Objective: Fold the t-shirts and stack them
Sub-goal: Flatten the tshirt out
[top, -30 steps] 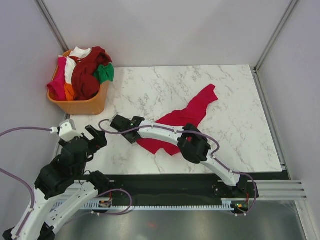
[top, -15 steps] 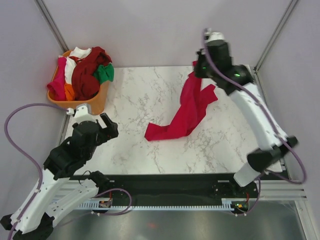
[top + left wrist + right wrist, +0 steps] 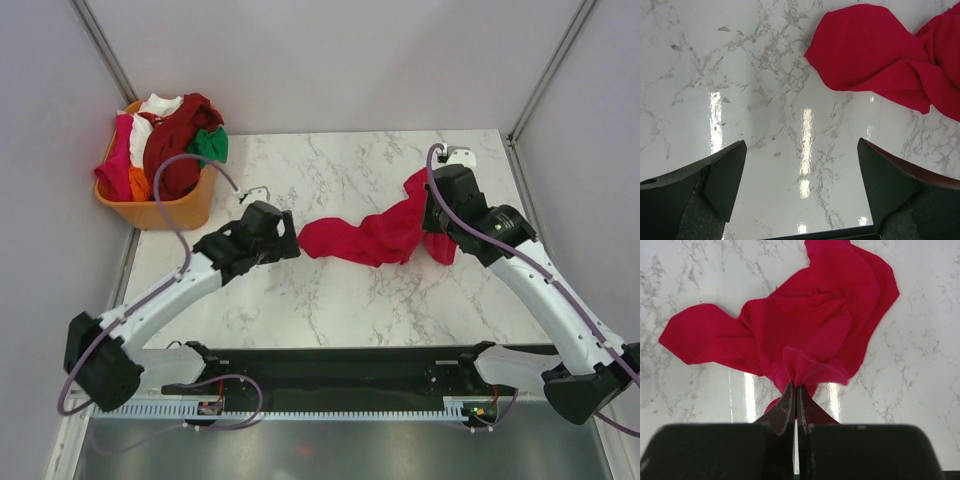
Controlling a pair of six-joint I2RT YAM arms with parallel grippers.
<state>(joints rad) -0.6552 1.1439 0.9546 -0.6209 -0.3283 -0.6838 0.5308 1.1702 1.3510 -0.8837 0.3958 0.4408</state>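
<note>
The red shirt point(image 3: 372, 238) is held at a bunched fold by the right gripper point(image 3: 436, 222), whose jaws are pressed fully together on the cloth. In the right wrist view the pinched fold is seen at the tips of that gripper point(image 3: 795, 388); the rest of the shirt point(image 3: 810, 325) is spread ahead of it on the table point(image 3: 330, 300), one lobe reaching out to its left. The left gripper point(image 3: 290, 240) is held with its jaws as wide apart as they go and nothing between them. In its wrist view only bare marble is seen between the fingers point(image 3: 727, 167), and the shirt's end point(image 3: 865, 50) lies just ahead and to the right, untouched. The other shirts point(image 3: 170, 150) are heaped in the basket point(image 3: 160, 212), well apart from both grippers and nearer the left one.
</note>
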